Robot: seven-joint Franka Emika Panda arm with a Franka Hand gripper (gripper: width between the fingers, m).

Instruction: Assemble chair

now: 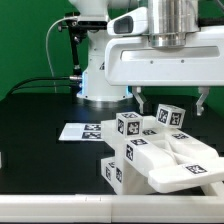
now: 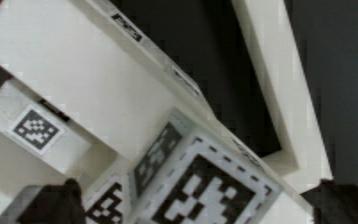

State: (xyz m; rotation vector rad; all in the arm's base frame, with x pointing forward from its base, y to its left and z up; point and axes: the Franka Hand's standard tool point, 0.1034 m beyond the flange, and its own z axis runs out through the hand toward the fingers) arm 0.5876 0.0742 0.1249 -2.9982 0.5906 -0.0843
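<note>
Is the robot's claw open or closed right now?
Open. The gripper hangs above the chair parts, fingers apart, holding nothing.

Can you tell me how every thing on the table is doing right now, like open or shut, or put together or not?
Robot's two-finger gripper: open, holding nothing, above the chair.
White blocky plastic chair with black-and-white square tags: partly put together, parts joined in one cluster, resting on the black table.
Flat white marker board: lying flat, apart from the chair.
</note>
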